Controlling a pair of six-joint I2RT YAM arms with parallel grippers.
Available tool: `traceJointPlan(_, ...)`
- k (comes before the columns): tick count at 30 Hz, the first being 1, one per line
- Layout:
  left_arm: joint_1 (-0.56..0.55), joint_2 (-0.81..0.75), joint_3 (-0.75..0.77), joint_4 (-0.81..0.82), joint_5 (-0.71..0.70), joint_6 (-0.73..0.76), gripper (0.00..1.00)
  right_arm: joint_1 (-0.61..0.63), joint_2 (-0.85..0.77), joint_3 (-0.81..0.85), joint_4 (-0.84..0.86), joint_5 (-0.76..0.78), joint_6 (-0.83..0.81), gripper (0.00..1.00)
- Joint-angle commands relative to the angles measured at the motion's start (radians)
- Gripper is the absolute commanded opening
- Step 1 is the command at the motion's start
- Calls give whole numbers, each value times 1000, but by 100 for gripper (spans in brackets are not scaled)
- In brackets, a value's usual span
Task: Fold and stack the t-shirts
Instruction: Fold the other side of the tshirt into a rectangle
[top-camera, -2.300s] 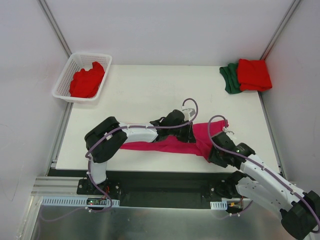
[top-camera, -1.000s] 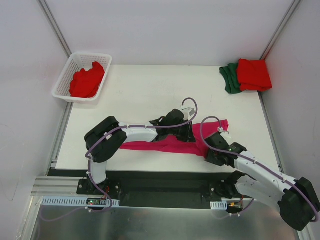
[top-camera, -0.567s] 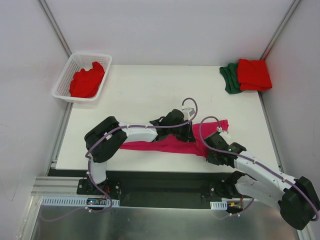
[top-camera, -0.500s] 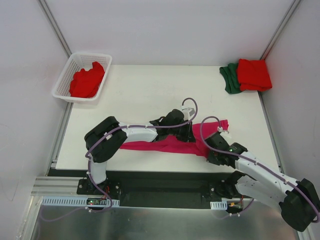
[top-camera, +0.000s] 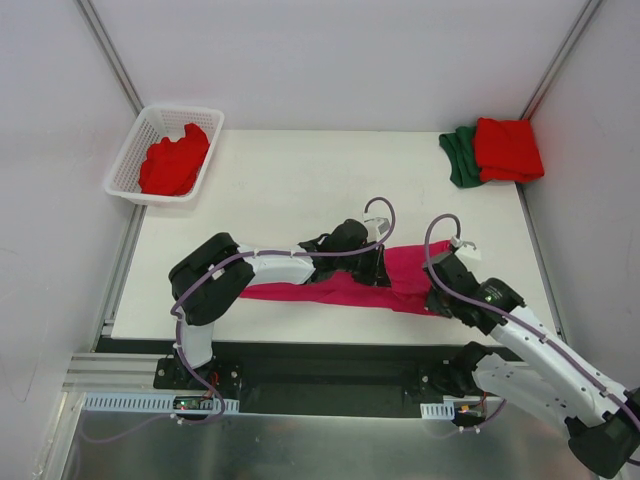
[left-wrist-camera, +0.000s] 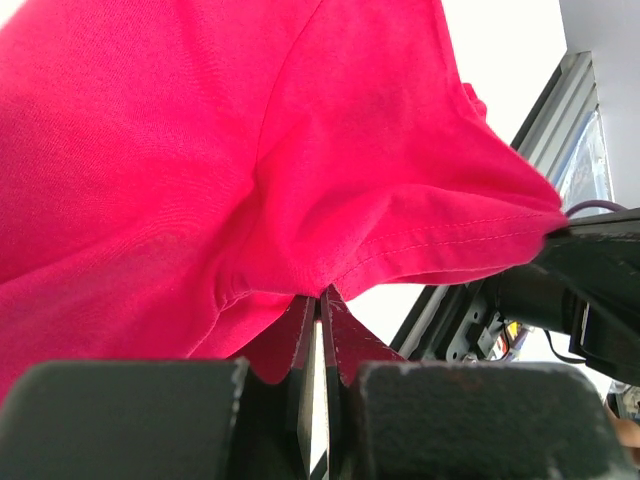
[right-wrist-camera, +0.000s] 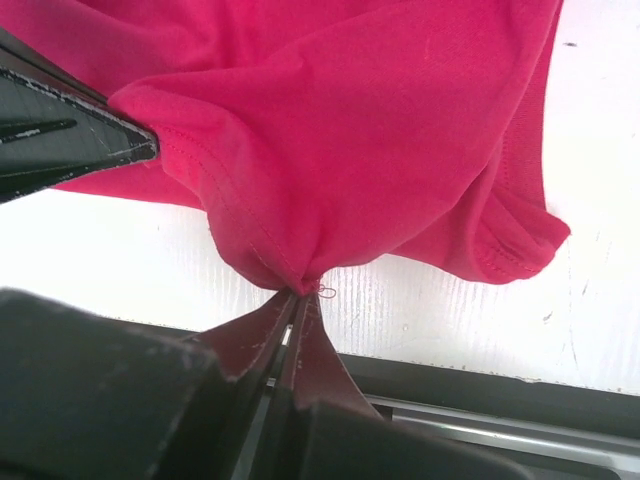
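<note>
Three pale walls (top-camera: 330, 60) enclose a seemingly matte table (top-camera: 300, 190) bearing a pink t-shirt (top-camera: 340, 292).

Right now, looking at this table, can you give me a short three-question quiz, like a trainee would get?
1. True or false: a crumpled red t-shirt lies in the white basket.
2. What do the left fingers and the right fingers each pinch? A the pink t-shirt; B the basket; C nothing.
3. In the far right corner, what colour is the t-shirt under the folded red t-shirt?
Key: 1 true; 2 A; 3 green, since the green t-shirt sticks out from beneath it.
</note>
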Motion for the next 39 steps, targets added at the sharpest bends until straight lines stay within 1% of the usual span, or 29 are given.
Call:
traceJointPlan(1, 11, -16, 1, 6, 29, -4, 0, 4, 32, 67, -58, 62, -33, 1)
traceJointPlan(8, 15, -46, -7, -20, 13, 13, 0, 4, 95, 104, -60, 136, -47, 1)
traceJointPlan(16, 38, -94, -5, -45, 22, 19, 0, 2, 171, 156, -14, 194, -76, 1)
traceJointPlan(25, 40, -151, 36, -95, 42, 27, 0, -2, 252, 205, 29, 220, -115, 1)
traceJointPlan(33, 52, -139, 65, -111, 50, 37, 0, -10, 302, 217, 81, 237, -142, 1)
traceJointPlan(39, 55, -105, 84, -111, 71, 36, 0, -16, 324, 240, 84, 254, -156, 1)
